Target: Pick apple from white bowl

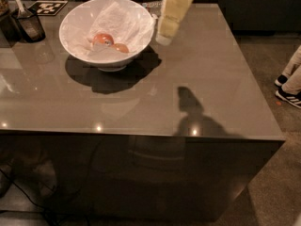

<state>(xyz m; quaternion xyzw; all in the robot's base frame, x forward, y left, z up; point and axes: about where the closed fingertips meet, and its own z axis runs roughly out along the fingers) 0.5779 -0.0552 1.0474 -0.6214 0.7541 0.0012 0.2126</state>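
Gripper point(164, 37), pale cream, hangs down from the top edge just beside the right rim of the white bowl point(70, 48), outside it and above the desk point(221, 65); can't tell whether it's spread or closed, and it isn't touching the fruit. Bowl sits at the back-left of the desk on a small foot, lined w/ crumpled white paper point(117, 18). The apple point(101, 38), deeper red w/ a small dark spot, lies low in the bowl, left of centre. A paler orange apple point(122, 47) sits right next to it on the right, poss. touching. Bowl shadow point(110, 81) falls toward the front. A separate dark shadow point(190, 105) lies on the desk nearer the front-right. Far left: dark cup point(31, 26) w/ a utensil in it, and a b/w marker tag point(50, 7) behind. Someone's shoes point(288, 91) on the floor at the right edge.
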